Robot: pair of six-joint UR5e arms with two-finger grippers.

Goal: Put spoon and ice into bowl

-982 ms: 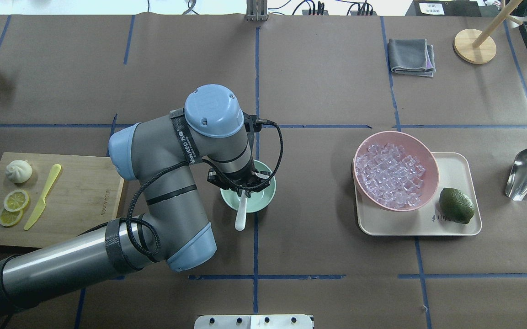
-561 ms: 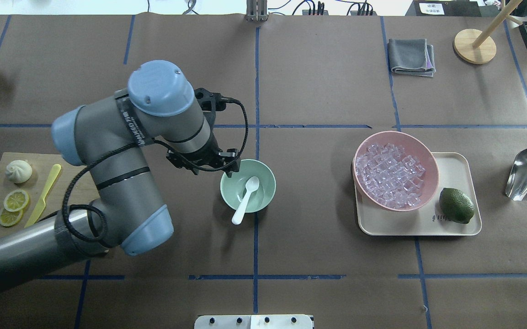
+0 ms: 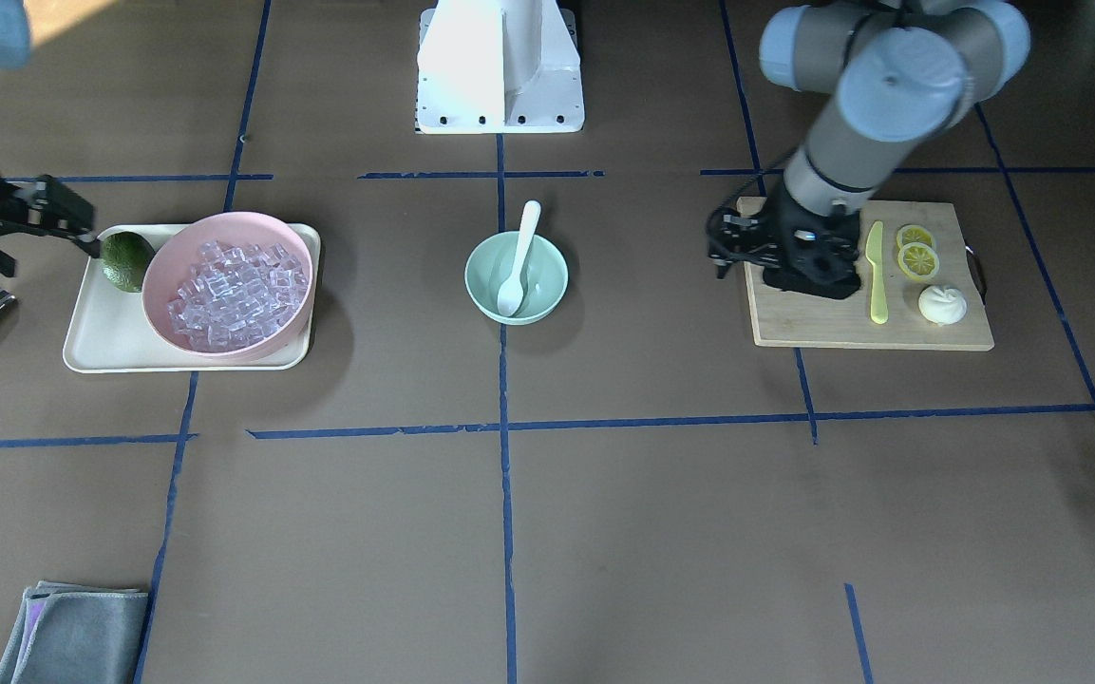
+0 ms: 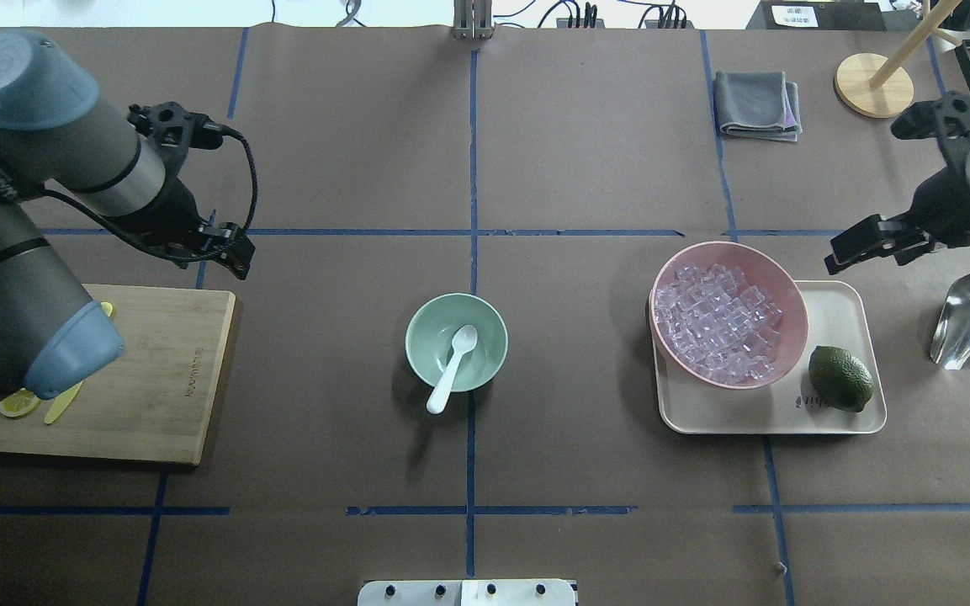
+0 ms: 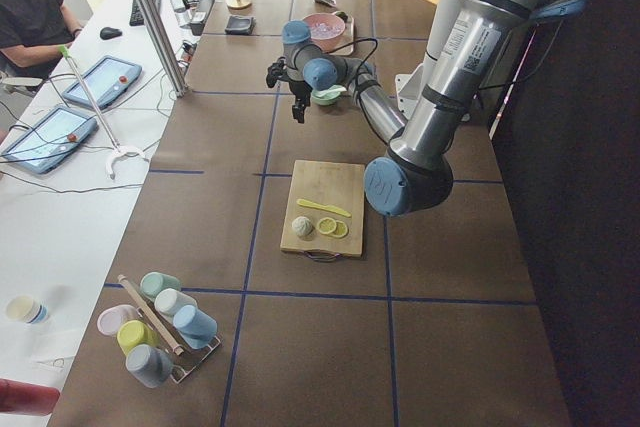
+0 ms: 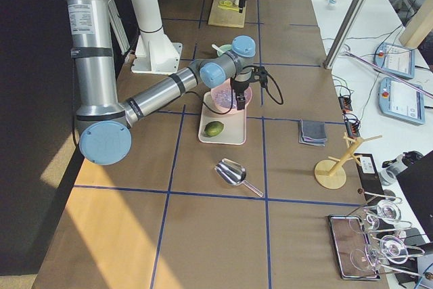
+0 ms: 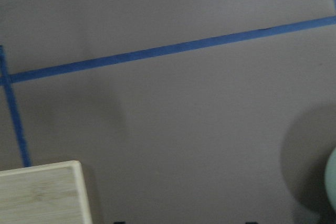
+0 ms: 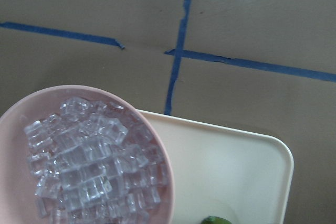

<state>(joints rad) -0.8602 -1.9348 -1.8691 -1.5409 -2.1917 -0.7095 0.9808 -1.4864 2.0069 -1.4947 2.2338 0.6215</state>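
The white spoon (image 4: 451, 368) lies in the mint-green bowl (image 4: 426, 332) at the table's middle, with its scoop inside and its handle leaning over the near rim. It also shows in the front view (image 3: 520, 252). The ice (image 4: 720, 324) fills the pink bowl (image 4: 794, 296) on the right, and also shows in the right wrist view (image 8: 89, 166). My left gripper (image 4: 230, 252) is open and empty, well left of the mint bowl, by the cutting board's far corner. My right gripper (image 4: 853, 246) hangs open and empty just beyond the pink bowl's far right rim.
The pink bowl and a dark green lime (image 4: 840, 379) sit on a cream tray (image 4: 838, 307). A metal scoop (image 4: 968, 324) lies right of the tray. The wooden cutting board (image 4: 173, 370) holds lemon slices, a yellow-green knife and a bun. A grey cloth (image 4: 758, 103) lies far back.
My left gripper has let go of the spoon, which now rests in the mint bowl, and the arm has drawn back to the left. My right arm has come into view by the pink bowl.
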